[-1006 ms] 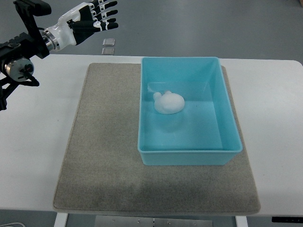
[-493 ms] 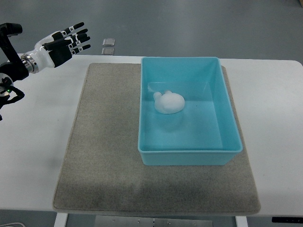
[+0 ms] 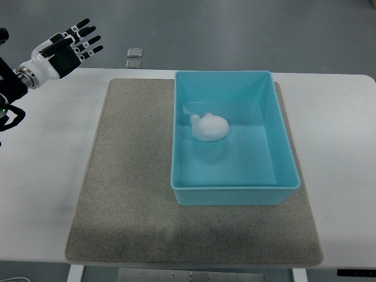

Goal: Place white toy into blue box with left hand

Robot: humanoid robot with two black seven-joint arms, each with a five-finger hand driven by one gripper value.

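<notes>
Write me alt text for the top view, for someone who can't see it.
A white toy lies inside an open blue box that sits on a grey mat on a white table. The left robot hand, fingers spread and holding nothing, hovers at the table's far left corner, well away from the box.

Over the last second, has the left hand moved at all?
Yes. The left hand, open and empty, has drawn back toward the picture's left, away from the blue box where the white toy lies.
</notes>
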